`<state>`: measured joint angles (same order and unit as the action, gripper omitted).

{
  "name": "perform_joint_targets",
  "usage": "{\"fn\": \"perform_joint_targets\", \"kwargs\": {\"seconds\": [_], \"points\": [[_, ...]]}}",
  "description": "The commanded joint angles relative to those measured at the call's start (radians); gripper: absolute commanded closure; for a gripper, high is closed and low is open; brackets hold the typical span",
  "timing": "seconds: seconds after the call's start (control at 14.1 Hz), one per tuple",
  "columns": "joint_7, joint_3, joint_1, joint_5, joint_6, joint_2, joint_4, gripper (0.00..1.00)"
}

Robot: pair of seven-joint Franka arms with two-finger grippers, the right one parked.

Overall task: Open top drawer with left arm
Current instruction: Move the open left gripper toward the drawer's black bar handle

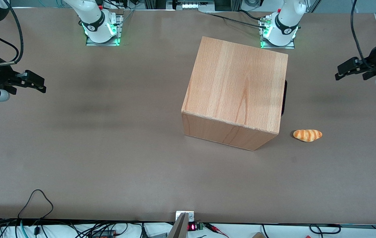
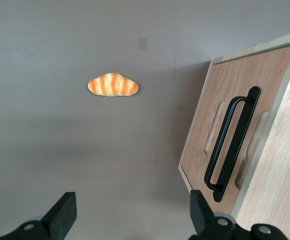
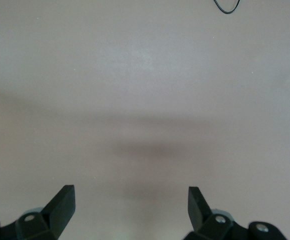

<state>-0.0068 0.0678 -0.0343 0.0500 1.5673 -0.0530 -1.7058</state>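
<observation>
Croissant [image 1: 307, 135] low right of the front frame on the bench [image 1: 108, 148]; cabinet [image 1: 237, 89] centre-right, top drawer [image 2: 235, 135] shut, its handle [image 2: 232, 145] facing the released, empty claw [image 1: 348, 70] at upper right: approach level, straddle the bar squarely, pull straight.

I get even, fairly bright overhead light across the brown table [image 1: 108, 165], with no hard glare. Soft, smeared shadows lie on it toward the parked arm's end, and the cabinet [image 1: 237, 82] throws a faint one near the toy croissant [image 1: 307, 135]. The left gripper [image 1: 340, 72], spread wide above the working arm's end of the table, reads dark but sharp. In its wrist view the fingertips [image 2: 65, 210] look crisp, and the top drawer [image 2: 210, 110] front sits in mild shade
</observation>
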Motion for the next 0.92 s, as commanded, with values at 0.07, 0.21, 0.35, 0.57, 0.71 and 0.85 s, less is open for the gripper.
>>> {"fn": "perform_joint_targets", "kwargs": {"seconds": [0.07, 0.21, 0.35, 0.57, 0.71, 0.85], "points": [[0.025, -0.002, -0.006, 0.053, 0.072, -0.004, -0.092, 0.00], [0.057, -0.002, -0.006, 0.103, 0.100, 0.004, -0.145, 0.00], [0.108, -0.016, -0.006, 0.134, 0.181, 0.007, -0.201, 0.00], [0.163, -0.043, -0.013, 0.133, 0.259, 0.027, -0.242, 0.00], [0.237, -0.045, -0.013, 0.134, 0.305, 0.044, -0.261, 0.00], [0.293, -0.046, -0.022, 0.152, 0.333, 0.058, -0.271, 0.00]]}}
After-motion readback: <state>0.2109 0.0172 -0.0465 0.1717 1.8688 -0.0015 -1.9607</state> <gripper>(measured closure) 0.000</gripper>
